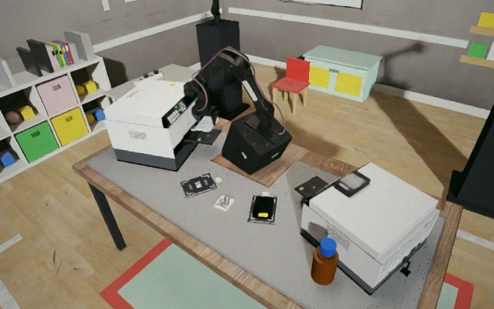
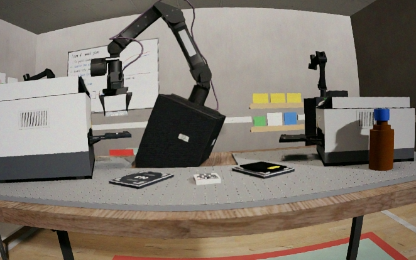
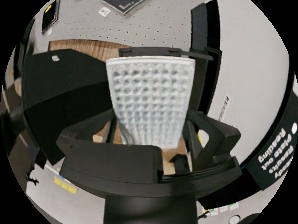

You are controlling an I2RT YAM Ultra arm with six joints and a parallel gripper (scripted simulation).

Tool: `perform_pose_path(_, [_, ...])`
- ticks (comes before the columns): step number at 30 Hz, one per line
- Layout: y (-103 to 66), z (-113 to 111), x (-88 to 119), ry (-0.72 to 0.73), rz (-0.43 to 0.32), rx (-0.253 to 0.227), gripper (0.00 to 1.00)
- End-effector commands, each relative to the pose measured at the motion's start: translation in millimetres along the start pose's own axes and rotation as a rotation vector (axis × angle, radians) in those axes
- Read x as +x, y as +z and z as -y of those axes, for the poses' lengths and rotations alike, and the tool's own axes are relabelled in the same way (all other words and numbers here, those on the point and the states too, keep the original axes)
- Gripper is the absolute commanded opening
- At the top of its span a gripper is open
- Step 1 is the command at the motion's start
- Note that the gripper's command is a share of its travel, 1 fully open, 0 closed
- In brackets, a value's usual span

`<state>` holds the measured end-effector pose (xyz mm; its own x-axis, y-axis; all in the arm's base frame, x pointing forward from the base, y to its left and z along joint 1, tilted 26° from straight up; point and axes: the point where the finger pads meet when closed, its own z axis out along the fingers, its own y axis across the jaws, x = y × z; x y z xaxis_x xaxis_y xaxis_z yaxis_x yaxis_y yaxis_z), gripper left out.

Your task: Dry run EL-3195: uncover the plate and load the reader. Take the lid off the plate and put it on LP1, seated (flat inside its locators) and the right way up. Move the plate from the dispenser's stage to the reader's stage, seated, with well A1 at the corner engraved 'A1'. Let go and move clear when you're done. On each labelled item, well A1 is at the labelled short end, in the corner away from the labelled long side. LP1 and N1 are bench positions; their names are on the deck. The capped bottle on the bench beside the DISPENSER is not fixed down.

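While the end effector (image 2: 115, 102) hangs above the reader's stage (image 2: 110, 135), its fingers grip the white well plate (image 3: 152, 99) by its sides; the plate's label and A1 corner cannot be made out. In front on the desk (image 1: 241, 245), the black lid (image 1: 263, 207) lies on LP1. A capped bottle (image 1: 324, 261) stands beside the dispenser (image 1: 375, 222).

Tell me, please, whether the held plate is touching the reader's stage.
Apart. The exterior view shows open space between the plate in the hand and the stage below.
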<state>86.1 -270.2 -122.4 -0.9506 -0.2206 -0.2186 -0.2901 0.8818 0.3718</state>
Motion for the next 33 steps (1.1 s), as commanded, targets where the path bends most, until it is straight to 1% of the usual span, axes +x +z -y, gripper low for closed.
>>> perform_pose_path(1, [10.5,-3.4,-4.7,0.004,0.013,-0.012,0.86])
perform_pose_path(2, [8.1,3.0,-4.8,0.001,0.011,0.005,0.86])
perform_pose_path(3, [8.9,3.6,-3.9,0.004,0.012,0.007,0.86])
perform_pose_path(4, [12.9,-1.7,-3.0,0.010,0.015,-0.006,0.86])
perform_pose_path(5, [10.1,-1.1,-3.3,0.009,0.015,0.005,0.86])
perform_pose_path(6, [7.9,5.0,-3.6,0.005,0.012,0.021,0.86])
perform_pose_path(7, [9.5,7.9,-4.0,0.002,0.011,0.023,0.86])
perform_pose_path(9, [20.6,-2.9,-4.7,0.005,0.013,-0.010,0.86])
perform_pose_path(12, [22.5,-3.4,-4.6,0.006,0.014,-0.012,0.86])
perform_pose_path(13, [2.8,16.9,-2.8,0.002,0.010,0.063,0.86])
perform_pose_path(16, [18.7,11.8,-3.4,0.003,0.011,0.027,0.86])
perform_pose_path(18, [29.3,-1.6,-4.4,0.006,0.013,-0.008,0.86])
perform_pose_path(19, [31.6,-3.4,-4.7,0.006,0.013,-0.012,0.86])
perform_pose_path(20, [32.5,-2.5,-4.7,0.006,0.013,-0.010,0.86])
perform_pose_path(21, [28.9,4.5,-4.6,0.003,0.012,0.011,0.86])
perform_pose_path(22, [25.9,6.9,-4.6,0.002,0.011,0.024,0.86])
perform_pose_path(23, [26.5,4.3,-4.6,0.004,0.012,0.022,0.86])
perform_pose_path(26, [40.1,-2.1,-4.7,0.006,0.013,-0.009,0.86])
perform_pose_path(29, [42.4,-3.6,-5.1,0.005,0.013,-0.012,0.86])
perform_pose_path(30, [26.1,16.8,-4.6,-0.001,0.010,0.054,0.86])
perform_pose_path(31, [28.2,16.6,-4.1,0.000,0.010,0.052,0.86])
perform_pose_path(33, [38.3,13.4,-4.2,0.001,0.011,0.030,0.86])
